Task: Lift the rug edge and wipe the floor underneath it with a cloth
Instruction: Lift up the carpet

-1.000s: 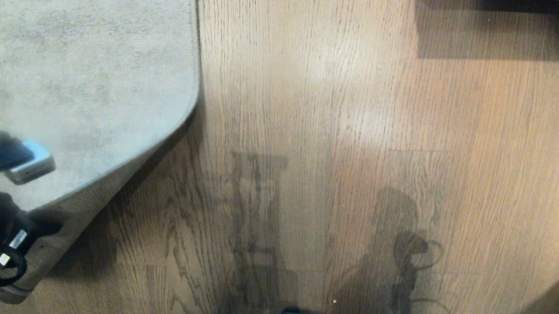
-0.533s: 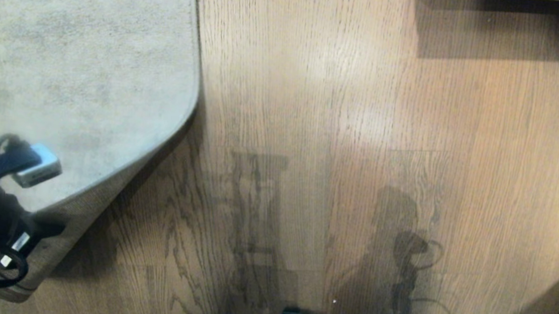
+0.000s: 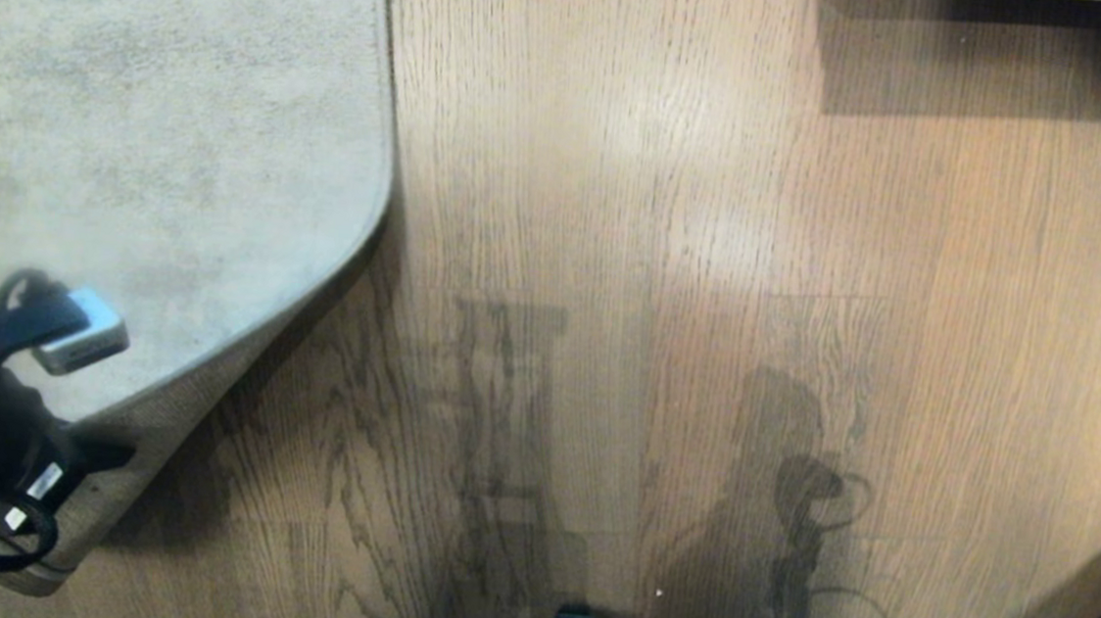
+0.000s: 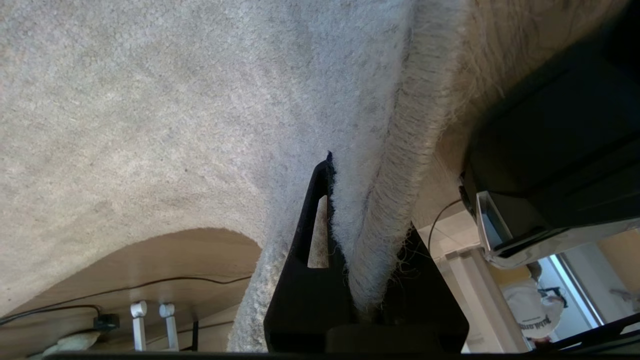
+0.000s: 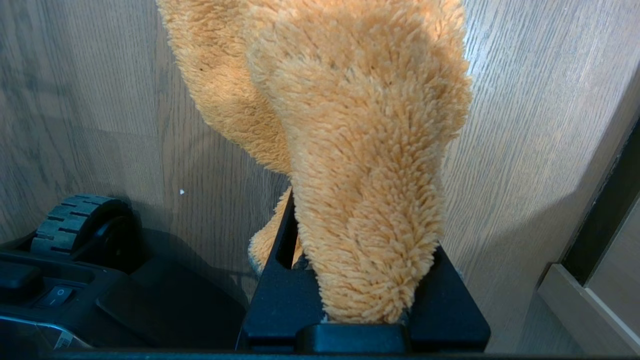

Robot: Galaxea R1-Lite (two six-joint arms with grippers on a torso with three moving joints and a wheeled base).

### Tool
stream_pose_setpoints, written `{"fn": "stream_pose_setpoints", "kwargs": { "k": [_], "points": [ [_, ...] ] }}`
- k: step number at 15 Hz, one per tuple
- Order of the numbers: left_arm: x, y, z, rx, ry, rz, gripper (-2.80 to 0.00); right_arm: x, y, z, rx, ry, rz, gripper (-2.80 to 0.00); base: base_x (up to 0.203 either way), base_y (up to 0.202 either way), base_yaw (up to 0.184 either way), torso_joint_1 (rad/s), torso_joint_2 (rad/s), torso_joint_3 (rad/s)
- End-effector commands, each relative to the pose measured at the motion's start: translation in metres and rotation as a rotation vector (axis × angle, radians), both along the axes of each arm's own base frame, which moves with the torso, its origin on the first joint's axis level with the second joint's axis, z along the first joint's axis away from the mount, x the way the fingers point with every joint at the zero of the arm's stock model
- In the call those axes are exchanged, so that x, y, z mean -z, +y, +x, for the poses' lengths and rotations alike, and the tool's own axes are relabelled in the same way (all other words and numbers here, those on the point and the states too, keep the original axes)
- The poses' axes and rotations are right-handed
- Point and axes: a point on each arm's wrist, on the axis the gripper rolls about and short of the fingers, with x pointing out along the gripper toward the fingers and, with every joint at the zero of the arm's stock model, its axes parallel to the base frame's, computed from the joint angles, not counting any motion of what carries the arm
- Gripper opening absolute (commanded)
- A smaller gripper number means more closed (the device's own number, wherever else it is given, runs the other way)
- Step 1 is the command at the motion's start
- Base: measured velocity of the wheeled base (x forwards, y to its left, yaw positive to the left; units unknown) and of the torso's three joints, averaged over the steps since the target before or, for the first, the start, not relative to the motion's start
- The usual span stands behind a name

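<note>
Left tool (image 4: 345, 250) is pinched shut on the rug edge (image 4: 385, 210), holding that corner raised off the floor (image 3: 672, 260) at the near left of the head view, so the tan backing shows and the lifting looks done. Right tool (image 5: 362, 305), out of the head view and hanging low beside the robot's base, is clamped on the cloth (image 5: 350, 140), which dangles just over the planks. Wiping seems not yet begun; I judge the cloth must next go under the raised corner.
</note>
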Motion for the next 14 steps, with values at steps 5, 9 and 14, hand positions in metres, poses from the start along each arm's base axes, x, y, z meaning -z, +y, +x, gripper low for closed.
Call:
{"fn": "stream_pose_setpoints", "kwargs": {
  "k": [5, 9, 14],
  "points": [
    [-0.0007, -0.0003, -0.0012, 0.003, -0.004, 0.001, -2.80, 0.0000, 0.0000, 0.0001, -0.001, 0.001, -0.001, -2.80, 0.000, 0.000, 0.000, 0.000, 0.00, 0.000],
    [-0.0009, -0.0005, -0.0007, 0.003, -0.006, -0.001, -2.80, 0.0000, 0.0000, 0.0001, -0.001, 0.001, -0.001, -2.80, 0.000, 0.000, 0.000, 0.000, 0.00, 0.000],
    [-0.0005, -0.0006, -0.0011, 0.002, -0.005, -0.003, -2.80, 0.0000, 0.0000, 0.0001, -0.001, 0.001, -0.001, -2.80, 0.000, 0.000, 0.000, 0.000, 0.00, 0.000]
  ]
}}
